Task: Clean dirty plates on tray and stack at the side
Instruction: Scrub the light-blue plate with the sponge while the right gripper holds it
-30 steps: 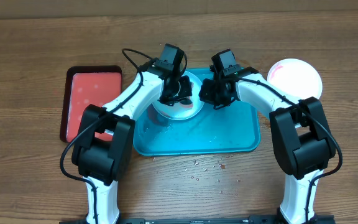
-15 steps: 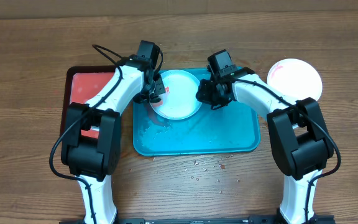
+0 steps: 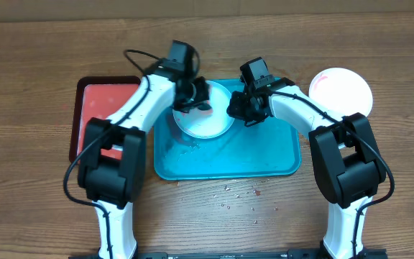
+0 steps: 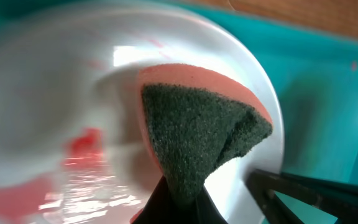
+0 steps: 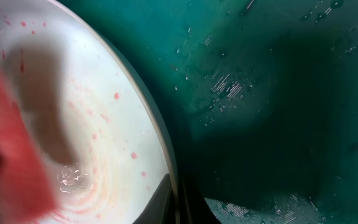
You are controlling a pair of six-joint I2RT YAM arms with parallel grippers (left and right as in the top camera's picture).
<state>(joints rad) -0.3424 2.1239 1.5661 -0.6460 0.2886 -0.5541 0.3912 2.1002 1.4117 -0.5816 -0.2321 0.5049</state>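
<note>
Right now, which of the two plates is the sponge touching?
The white plate on the blue tray, where the left gripper presses the sponge; the other plate sits on the table, right of the tray.

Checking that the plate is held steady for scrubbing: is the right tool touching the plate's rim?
Touching. The right wrist view shows the right tool pinching the plate at its rim, with no gap visible.
</note>
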